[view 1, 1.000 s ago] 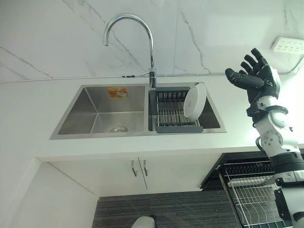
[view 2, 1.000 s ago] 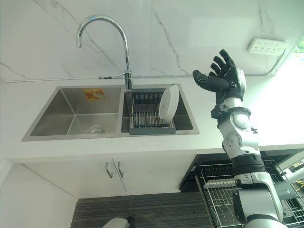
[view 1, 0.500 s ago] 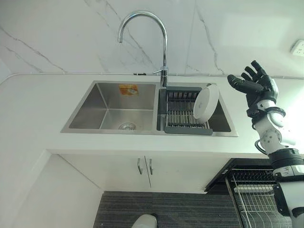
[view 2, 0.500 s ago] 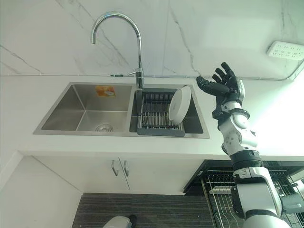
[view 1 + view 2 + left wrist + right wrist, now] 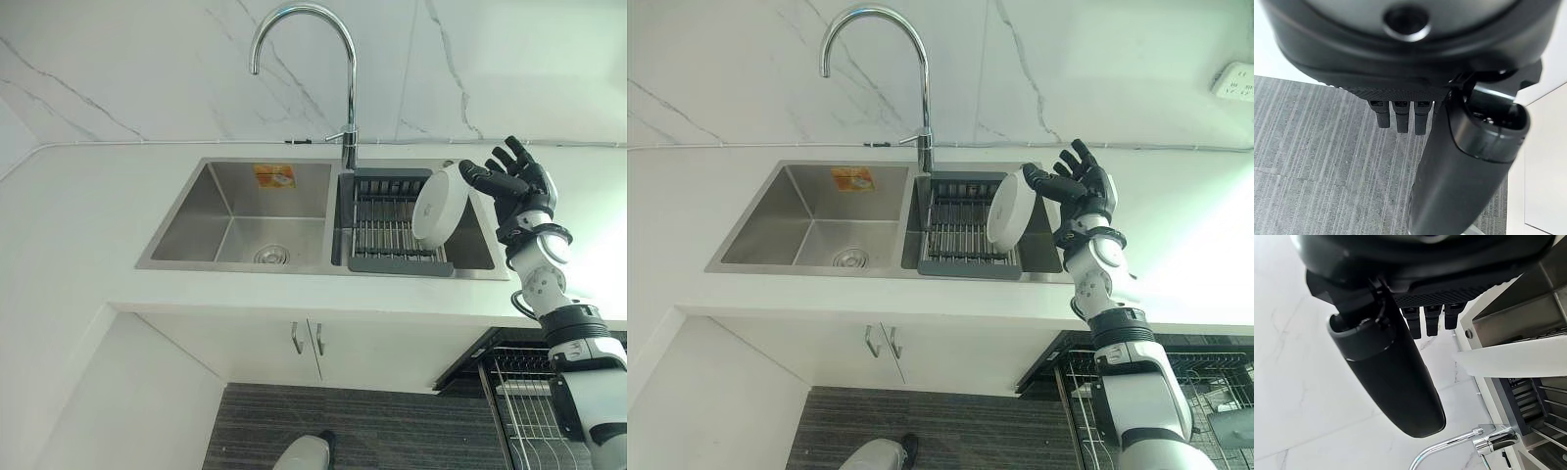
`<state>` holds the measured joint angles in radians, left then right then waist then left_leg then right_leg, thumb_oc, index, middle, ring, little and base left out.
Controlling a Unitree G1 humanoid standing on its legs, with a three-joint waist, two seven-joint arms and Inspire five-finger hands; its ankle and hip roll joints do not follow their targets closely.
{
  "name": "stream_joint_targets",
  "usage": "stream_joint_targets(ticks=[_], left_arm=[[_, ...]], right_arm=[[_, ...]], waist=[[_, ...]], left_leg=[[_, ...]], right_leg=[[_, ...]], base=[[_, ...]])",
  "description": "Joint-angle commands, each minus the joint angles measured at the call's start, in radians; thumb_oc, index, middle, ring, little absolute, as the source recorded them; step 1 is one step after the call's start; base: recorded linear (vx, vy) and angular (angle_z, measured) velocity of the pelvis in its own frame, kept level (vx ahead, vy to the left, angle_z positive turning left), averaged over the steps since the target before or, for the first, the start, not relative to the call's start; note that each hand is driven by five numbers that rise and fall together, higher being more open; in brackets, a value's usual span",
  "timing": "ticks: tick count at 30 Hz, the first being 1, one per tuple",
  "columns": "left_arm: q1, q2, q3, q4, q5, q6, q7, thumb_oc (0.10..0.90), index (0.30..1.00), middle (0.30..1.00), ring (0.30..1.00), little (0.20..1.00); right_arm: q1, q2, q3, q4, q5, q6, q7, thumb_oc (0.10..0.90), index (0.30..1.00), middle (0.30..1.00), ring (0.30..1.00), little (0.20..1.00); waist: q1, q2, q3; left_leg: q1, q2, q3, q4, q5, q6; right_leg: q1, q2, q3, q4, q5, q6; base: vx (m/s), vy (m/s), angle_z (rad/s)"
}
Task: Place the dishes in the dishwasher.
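in the sink rack [image 5: 384, 227], one plate [image 5: 439, 204]

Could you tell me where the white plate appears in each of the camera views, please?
Left eye view: white plate on edge in the drying rack, right of centre.
Right eye view: plate near centre.
Right wrist view: its rim past the right hand.
Left wrist view: not in it.
Shared landmark: faucet.

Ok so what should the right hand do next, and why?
Probably close its thumb and fingers on the white plate's rim. The right hand is open beside the plate, which stands on edge in the drying rack in the sink, not yet gripped.
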<state>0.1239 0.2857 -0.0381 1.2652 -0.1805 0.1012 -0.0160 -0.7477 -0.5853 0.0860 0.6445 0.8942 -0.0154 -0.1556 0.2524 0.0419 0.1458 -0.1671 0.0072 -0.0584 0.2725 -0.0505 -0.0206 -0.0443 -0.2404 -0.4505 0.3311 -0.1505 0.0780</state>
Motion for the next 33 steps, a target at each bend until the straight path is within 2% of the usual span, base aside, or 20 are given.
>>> stream_joint_targets(ticks=[1,13,24,33], left_arm=[[0.005,0.08,-0.055,0.024,0.018,0.005,-0.027,0.8,0.9,0.9,0.9,0.9],[0.008,0.083,-0.056,0.016,0.016,0.015,-0.038,0.8,0.9,0.9,0.9,0.9],[0.01,0.085,-0.055,0.011,0.021,0.019,-0.037,0.8,0.9,0.9,0.9,0.9],[0.008,0.083,-0.058,0.008,0.019,0.02,-0.032,0.8,0.9,0.9,0.9,0.9]], right_arm=[[-0.116,-0.027,-0.013,-0.024,0.038,-0.112,0.003,0.8,0.9,0.9,0.9,0.9],[-0.092,0.016,-0.003,-0.022,0.023,-0.118,0.002,0.8,0.9,0.9,0.9,0.9],[-0.077,0.036,0.002,-0.021,0.042,-0.12,0.009,0.8,0.9,0.9,0.9,0.9],[-0.054,0.051,0.003,-0.006,0.053,-0.072,0.026,0.8,0.9,0.9,0.9,0.9]], waist=[[0.023,-0.013,-0.029],[0.021,0.007,-0.019],[0.023,0.015,-0.004],[0.022,0.018,0.003]], left_leg=[[0.016,-0.008,-0.027,0.027,-0.141,-0.041],[0.007,-0.018,-0.032,0.027,-0.131,-0.033],[0.009,-0.018,-0.033,0.027,-0.13,-0.033],[0.002,-0.02,-0.037,0.027,-0.123,-0.031]], right_leg=[[0.071,-0.012,0.056,-0.031,-0.081,0.065],[0.07,-0.022,0.062,-0.031,-0.072,0.069],[0.075,-0.022,0.068,-0.031,-0.075,0.069],[0.072,-0.022,0.068,-0.031,-0.07,0.069]], base=[[0.0,0.0,0.0],[0.01,0.001,0.01],[0.01,-0.003,0.0],[0.0,0.0,0.0]])
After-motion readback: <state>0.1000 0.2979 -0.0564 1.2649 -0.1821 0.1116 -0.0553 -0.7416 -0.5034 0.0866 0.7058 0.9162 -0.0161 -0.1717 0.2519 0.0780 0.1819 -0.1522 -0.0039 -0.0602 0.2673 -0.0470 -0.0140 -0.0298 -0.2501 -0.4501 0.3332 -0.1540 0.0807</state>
